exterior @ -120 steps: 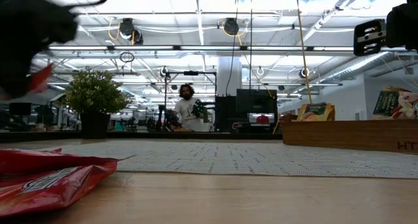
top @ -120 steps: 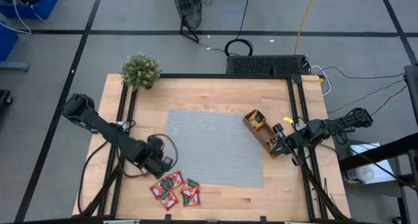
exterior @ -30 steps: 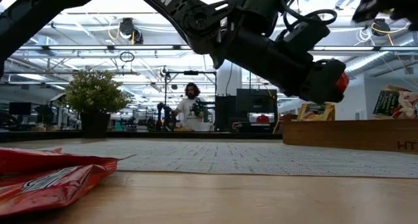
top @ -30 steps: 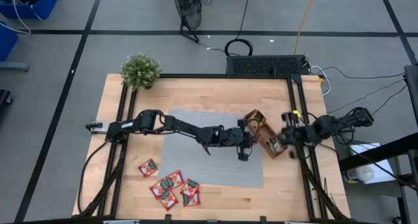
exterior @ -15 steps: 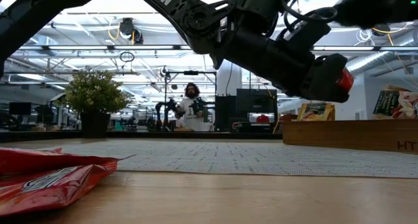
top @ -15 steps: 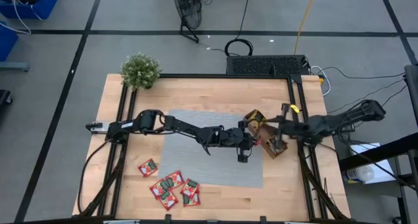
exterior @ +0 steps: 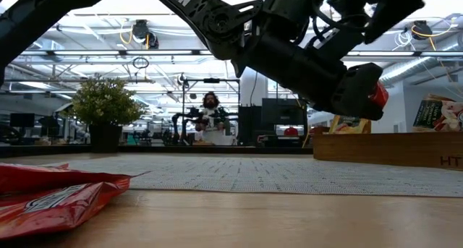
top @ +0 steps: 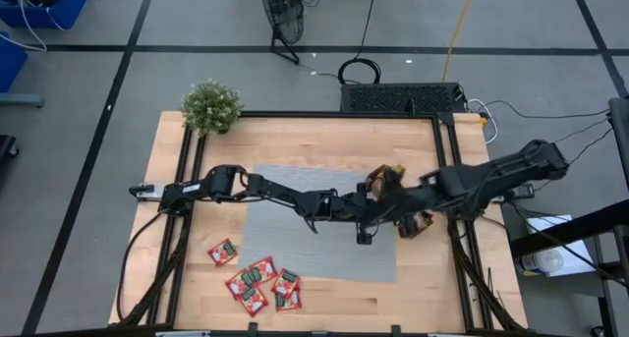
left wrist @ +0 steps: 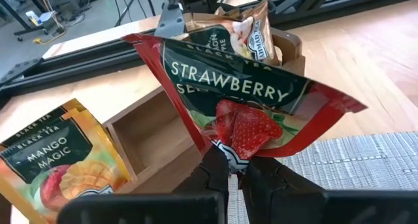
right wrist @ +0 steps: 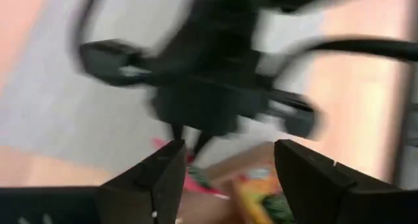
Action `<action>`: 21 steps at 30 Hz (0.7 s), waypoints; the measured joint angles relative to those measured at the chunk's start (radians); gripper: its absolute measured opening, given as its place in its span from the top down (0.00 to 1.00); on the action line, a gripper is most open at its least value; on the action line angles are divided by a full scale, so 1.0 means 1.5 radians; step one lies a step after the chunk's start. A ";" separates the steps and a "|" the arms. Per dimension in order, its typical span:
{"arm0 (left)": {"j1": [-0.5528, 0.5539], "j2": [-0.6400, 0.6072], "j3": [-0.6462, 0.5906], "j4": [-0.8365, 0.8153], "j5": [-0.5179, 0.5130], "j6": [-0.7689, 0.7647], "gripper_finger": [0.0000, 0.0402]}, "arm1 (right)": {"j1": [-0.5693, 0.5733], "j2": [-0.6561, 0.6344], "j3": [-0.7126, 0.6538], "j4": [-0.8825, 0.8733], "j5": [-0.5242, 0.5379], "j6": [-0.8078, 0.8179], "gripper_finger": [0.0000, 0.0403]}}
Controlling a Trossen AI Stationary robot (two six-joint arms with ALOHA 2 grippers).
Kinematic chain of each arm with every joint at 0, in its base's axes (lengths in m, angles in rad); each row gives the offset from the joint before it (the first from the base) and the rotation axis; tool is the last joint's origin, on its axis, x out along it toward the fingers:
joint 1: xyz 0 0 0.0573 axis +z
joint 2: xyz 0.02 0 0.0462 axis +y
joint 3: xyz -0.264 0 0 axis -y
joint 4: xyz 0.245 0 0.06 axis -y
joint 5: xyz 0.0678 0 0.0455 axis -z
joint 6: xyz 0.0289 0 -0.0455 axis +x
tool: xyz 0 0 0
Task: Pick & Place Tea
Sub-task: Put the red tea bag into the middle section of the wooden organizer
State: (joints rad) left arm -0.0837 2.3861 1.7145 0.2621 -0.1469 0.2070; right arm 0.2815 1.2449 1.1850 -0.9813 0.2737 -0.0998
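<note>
My left gripper (left wrist: 236,173) reaches across the grey mat (top: 295,204) to the wooden tray (left wrist: 147,139) and is shut on a red strawberry tea sachet (left wrist: 251,110). In the low view the sachet (exterior: 377,96) hangs well above the mat. My right gripper (right wrist: 228,178) stands open above the tray, facing my left gripper (right wrist: 209,100), with nothing between its fingers. A mango sachet (left wrist: 55,155) stands in the tray, and another pale sachet (left wrist: 241,34) stands behind. Several red sachets (top: 257,283) lie flat on the table near its front left. My left gripper pinches the strawberry sachet's lower corner (left wrist: 228,145) between its two fingers. The fingers come from the table's left, slanting a little down. The sachet stands up beyond the fingertips, tilted, lifted clear of the mat and the tray.
A potted plant (top: 211,106) stands at the table's far left corner. Black frame rails (top: 447,160) run along the right side, beside the tray. A person (exterior: 210,114) sits far off in the room behind.
My right arm has swung from the table's right edge toward the left, rising and tipping downward, and now hangs over the tray close to my left gripper. My left gripper has moved across the mat to the tray with the sachet.
</note>
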 joint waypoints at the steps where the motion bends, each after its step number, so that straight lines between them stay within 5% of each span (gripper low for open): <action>1: 0.000 0.000 0.000 0.000 0.000 0.000 0.95 | 0.001 0.020 0.010 -0.015 -0.027 -0.004 0.47; 8: -0.001 0.000 0.000 -0.004 0.000 -0.002 0.94 | 0.001 0.104 0.023 -0.101 -0.080 -0.016 0.55; 21: -0.002 0.000 -0.001 -0.005 0.014 -0.017 0.94 | -0.004 0.115 -0.028 -0.060 -0.076 -0.127 0.78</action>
State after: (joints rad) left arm -0.0868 2.3859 1.7138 0.2546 -0.1266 0.1820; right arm 0.2749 1.4174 1.1427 -1.0706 0.1600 -0.2903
